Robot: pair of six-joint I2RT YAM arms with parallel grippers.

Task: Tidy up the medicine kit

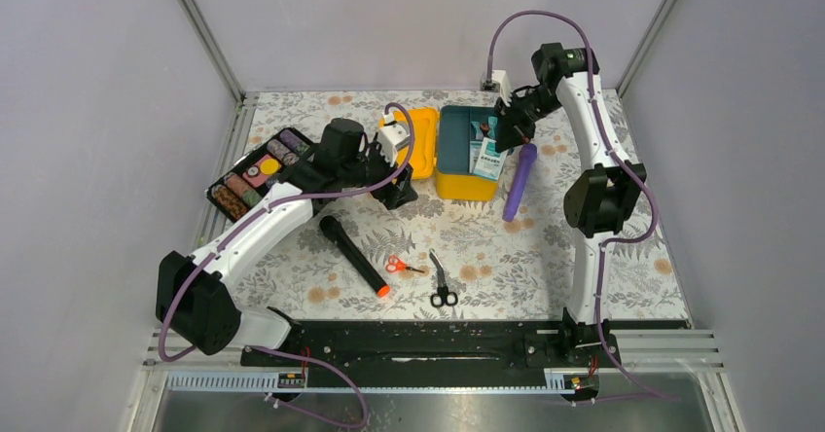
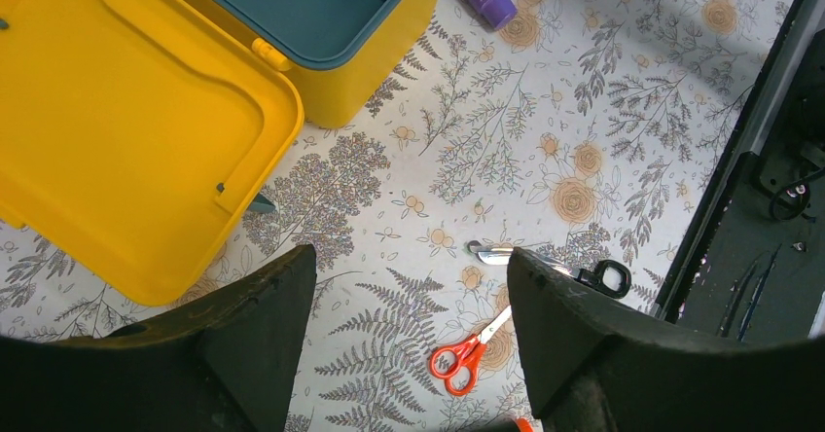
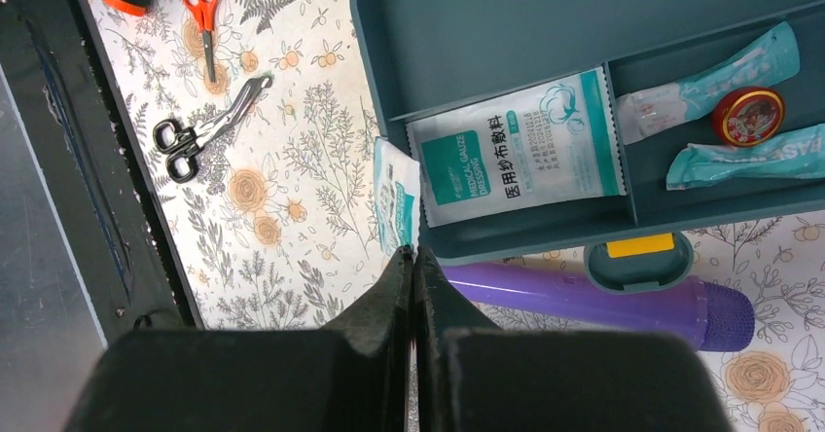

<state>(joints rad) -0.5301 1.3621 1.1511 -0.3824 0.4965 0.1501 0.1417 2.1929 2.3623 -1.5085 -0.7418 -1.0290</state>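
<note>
The medicine kit [image 1: 465,187] stands open at the back of the table, its yellow lid [image 1: 423,140] laid flat to the left. Its teal tray [image 3: 486,23] holds a flat gauze packet [image 3: 516,150], a small red tin [image 3: 747,116] and two teal sachets [image 3: 720,72]. My right gripper [image 3: 413,255] is at the tray's near right corner, shut on a thin white-and-teal packet [image 3: 397,198] that stands on edge half over the rim. My left gripper [image 2: 412,286] hangs open and holds nothing, over bare tablecloth just in front of the lid [image 2: 117,130].
A purple cylinder [image 1: 519,181] lies against the kit's right side. A black torch with an orange end [image 1: 353,255], orange scissors [image 1: 401,266] and black-handled shears [image 1: 442,281] lie on the table's front half. A black tray of coloured rolls [image 1: 258,171] sits at the left.
</note>
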